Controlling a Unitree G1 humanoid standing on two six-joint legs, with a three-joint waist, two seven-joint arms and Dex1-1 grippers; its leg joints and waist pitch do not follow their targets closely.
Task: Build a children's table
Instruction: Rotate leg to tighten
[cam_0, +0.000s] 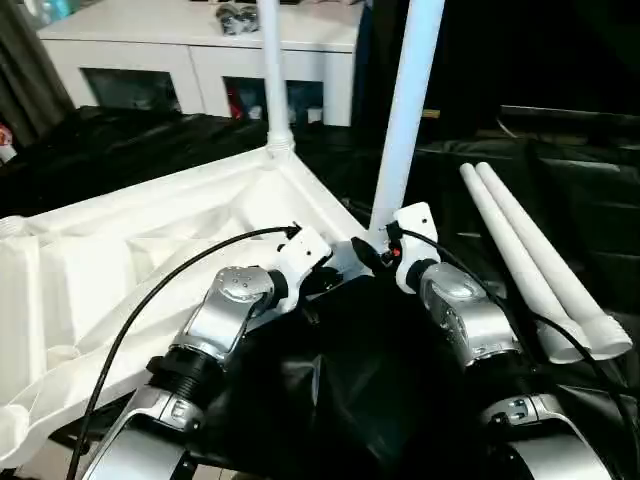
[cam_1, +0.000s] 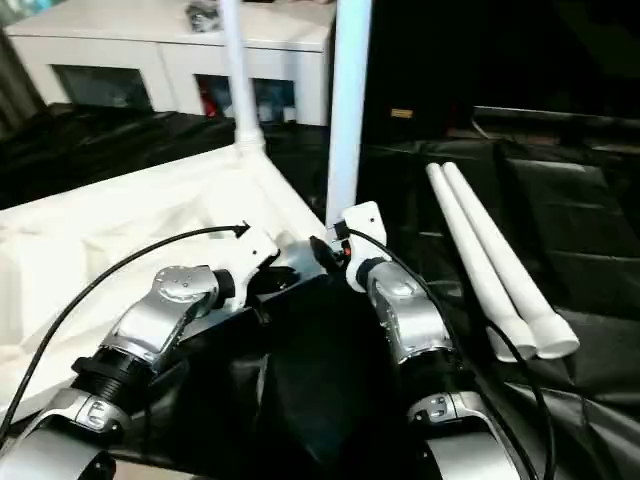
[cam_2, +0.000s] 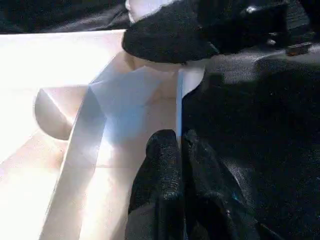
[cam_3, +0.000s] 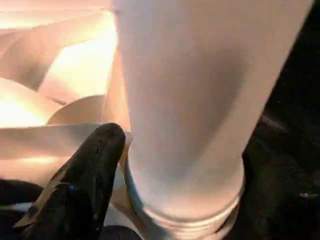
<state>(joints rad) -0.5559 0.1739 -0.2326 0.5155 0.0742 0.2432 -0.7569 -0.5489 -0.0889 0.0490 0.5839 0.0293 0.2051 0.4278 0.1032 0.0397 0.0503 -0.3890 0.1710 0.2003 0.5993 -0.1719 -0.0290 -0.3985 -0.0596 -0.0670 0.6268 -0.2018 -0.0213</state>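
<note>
The children's table top (cam_0: 150, 250) lies upside down on black cloth, ribbed underside facing up. One white leg (cam_0: 272, 70) stands upright in the far corner socket. A second leg (cam_0: 408, 110) stands in the near right corner. My right gripper (cam_0: 372, 245) is at this leg's base, open, and one black finger (cam_3: 95, 160) sits just beside the leg's collar (cam_3: 190, 210). My left gripper (cam_2: 178, 145) is shut on the table top's thin rim (cam_2: 178, 100), close to that same corner. Two more legs (cam_0: 525, 260) lie side by side on the cloth to the right.
A white cabinet with glass doors (cam_0: 200, 50) stands behind the table top, with small items on it. Black cloth (cam_0: 350, 390) covers the surface between my forearms and under the loose legs. A black cable (cam_0: 150, 300) runs along my left forearm.
</note>
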